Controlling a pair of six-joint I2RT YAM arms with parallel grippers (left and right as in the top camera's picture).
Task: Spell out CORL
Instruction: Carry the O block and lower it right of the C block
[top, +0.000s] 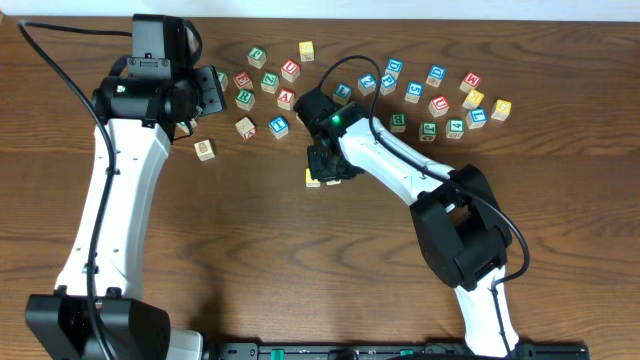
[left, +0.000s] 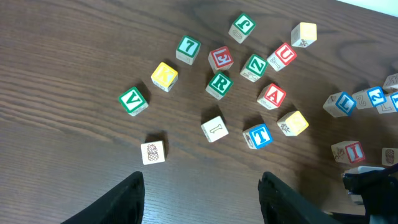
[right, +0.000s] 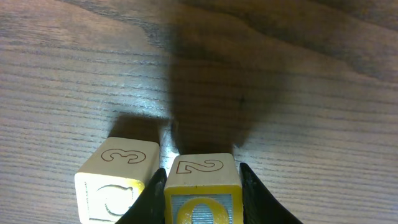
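Now my right fingers are closed on the O cube, just beside the C cube. I think I should set it down straight, in line with the C cube, and release slowly. My left fingers stand apart and hold nothing. Well apart from the C cube, the R cube and L cube lie on the brown wooden surface. No room is visible.

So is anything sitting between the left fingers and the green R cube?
Yes. A white number cube sits almost straight between the open left fingers and the green R cube. The blue T cube lies beside it.
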